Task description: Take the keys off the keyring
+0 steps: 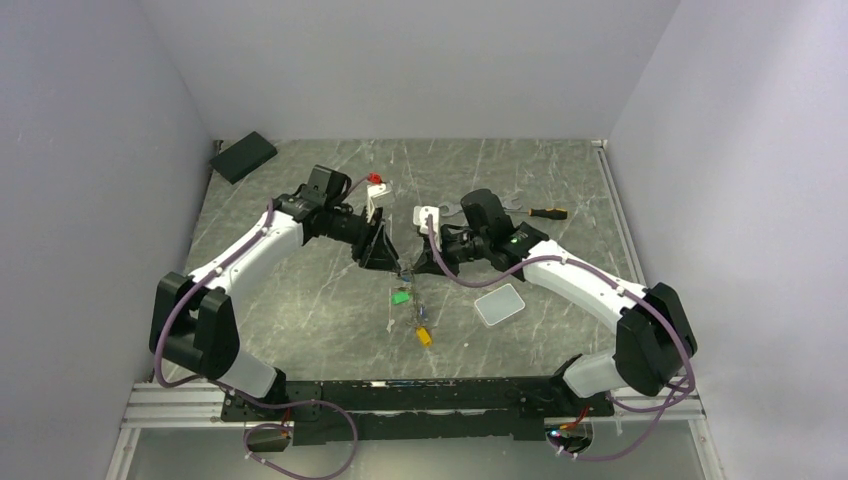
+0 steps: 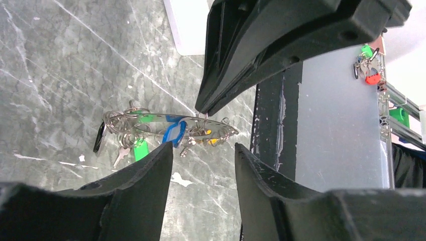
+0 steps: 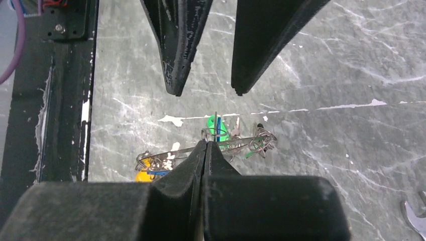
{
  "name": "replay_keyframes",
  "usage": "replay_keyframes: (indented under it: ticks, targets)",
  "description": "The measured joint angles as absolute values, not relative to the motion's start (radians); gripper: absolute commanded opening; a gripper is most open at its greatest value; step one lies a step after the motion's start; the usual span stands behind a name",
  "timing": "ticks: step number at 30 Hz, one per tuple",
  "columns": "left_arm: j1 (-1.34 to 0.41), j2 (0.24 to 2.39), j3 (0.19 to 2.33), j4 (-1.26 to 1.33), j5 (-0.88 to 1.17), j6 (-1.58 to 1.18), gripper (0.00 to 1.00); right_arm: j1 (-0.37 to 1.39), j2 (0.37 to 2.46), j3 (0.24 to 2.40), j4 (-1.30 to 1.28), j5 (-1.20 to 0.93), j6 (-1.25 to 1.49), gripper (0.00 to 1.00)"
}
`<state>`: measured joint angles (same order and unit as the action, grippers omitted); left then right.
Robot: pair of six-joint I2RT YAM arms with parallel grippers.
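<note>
Several keys (image 2: 121, 155) hang bunched on the keyring (image 2: 166, 120), whose yellow-tagged end lies nearest the arm bases. At the keyring's far side the right gripper (image 3: 206, 144) pinches the wire with its fingers closed, apparently to steady it. Just beyond, facing the keyring, the left gripper (image 3: 207, 93) hovers with fingers spread apart, probably lined up to work a key off.

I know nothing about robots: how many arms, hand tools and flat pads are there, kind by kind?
Arms: 2 (left arm, right arm)
Hand tools: 2 (screwdriver, wrench)
Flat pads: 2 (black pad, grey pad)
Total: 6
</note>
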<state>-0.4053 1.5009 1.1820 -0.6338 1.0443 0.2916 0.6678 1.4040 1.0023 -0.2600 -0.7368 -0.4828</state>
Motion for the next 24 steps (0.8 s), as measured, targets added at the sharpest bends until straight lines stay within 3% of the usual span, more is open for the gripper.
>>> replay_keyframes:
  ticks: [18,24]
  targets:
    - [-0.389,1.480,1.066,-0.424,1.132,0.295,0.63,0.594,1.406,0.903,0.093,-0.925,-0.173,0.00]
    - [-0.389,1.482,1.066,-0.401,1.149,0.337,0.59,0.593,1.408,0.900,0.118,-0.961,-0.153,0.00]
